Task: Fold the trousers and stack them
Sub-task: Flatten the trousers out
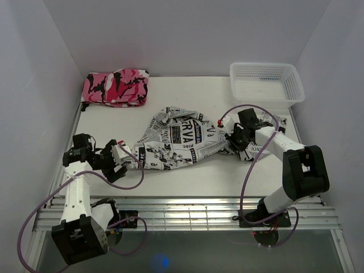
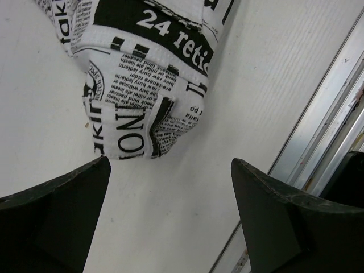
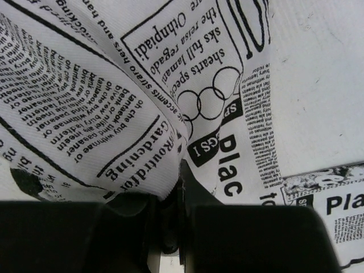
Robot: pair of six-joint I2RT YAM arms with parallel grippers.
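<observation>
The trousers (image 1: 182,139), white with black newspaper print, lie crumpled across the middle of the table. My right gripper (image 1: 234,141) sits at their right end, shut on a fold of the cloth. In the right wrist view the printed cloth (image 3: 114,102) bunches up and runs in between the closed jaws of the right gripper (image 3: 181,176). My left gripper (image 1: 126,159) is at the trousers' left end, open. In the left wrist view the left gripper (image 2: 170,162) holds nothing, and a folded tip of the trousers (image 2: 142,85) lies just beyond its fingertips, on the bare table.
A pink, black and white camouflage garment (image 1: 116,86) lies folded at the back left. A white mesh basket (image 1: 266,82) stands at the back right. The table's metal front rail (image 2: 324,142) runs close to the left gripper's right side.
</observation>
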